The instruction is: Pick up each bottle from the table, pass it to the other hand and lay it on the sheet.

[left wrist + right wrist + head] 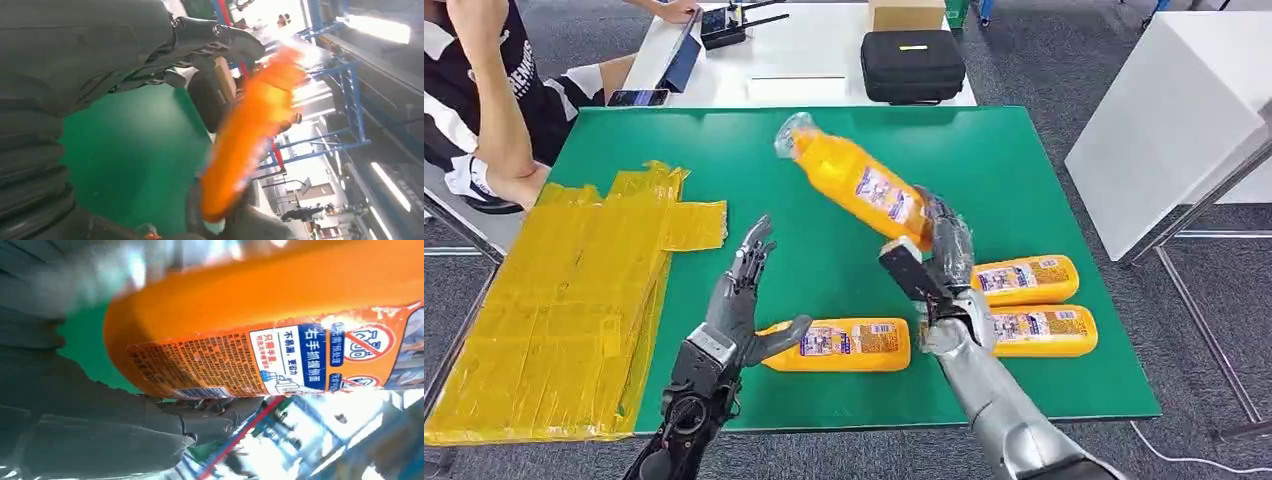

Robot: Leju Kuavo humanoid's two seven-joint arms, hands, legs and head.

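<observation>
It looked like a robot test lab in an industrial hall: a green work table (1024,170) stood on grey carpet beside white desks (824,50) with a tablet (682,62), a seated person (484,100), and blue steel racking (350,85) under strip lights.

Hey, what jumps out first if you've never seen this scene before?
The orange plastic bottle, tilted in the air above the green table, gripped at its base by the right hand. Beside it the left hand waits open, and a crinkled yellow sheet covers the table's left edge.
</observation>
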